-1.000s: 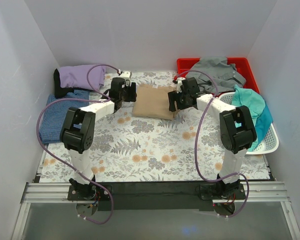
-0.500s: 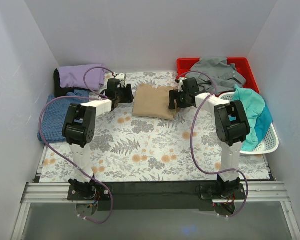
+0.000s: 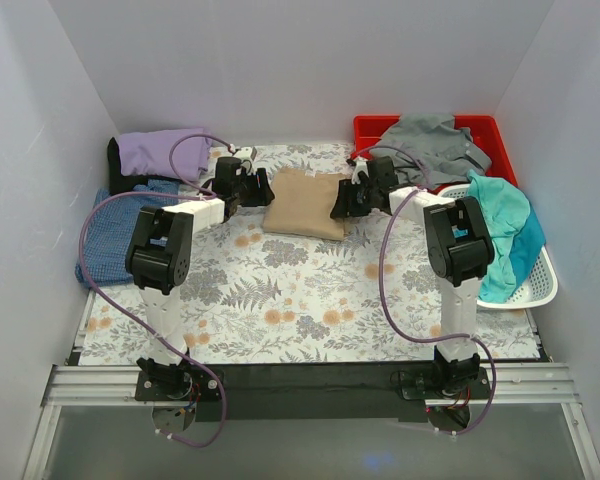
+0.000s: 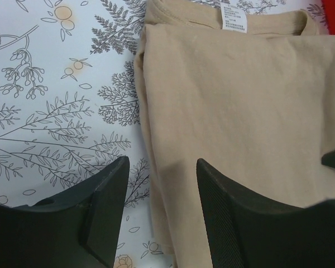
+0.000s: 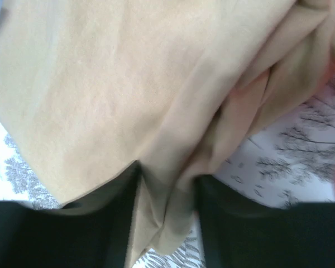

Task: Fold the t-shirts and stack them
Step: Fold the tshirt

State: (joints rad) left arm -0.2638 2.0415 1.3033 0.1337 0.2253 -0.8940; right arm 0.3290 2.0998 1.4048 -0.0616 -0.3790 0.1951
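The right gripper (image 5: 166, 190) has slid onto the tan shirt (image 3: 302, 205) at the tabletop's far middle and pinches its right edge (cloth bunches between the jaws), the left gripper (image 4: 162, 167) straddling the left edge half-open, so a shift on the table looks near.

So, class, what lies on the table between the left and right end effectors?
The folded tan t-shirt fills the stretch between the left end effector and the right end effector, seen in the top view.

We are in a robotics lab test cell, where plain white panels (image 3: 280, 70) box in a floral-clothed table (image 3: 300, 310) and two cabled arms (image 3: 158, 255) are bolted to an aluminium rail (image 3: 310, 385).
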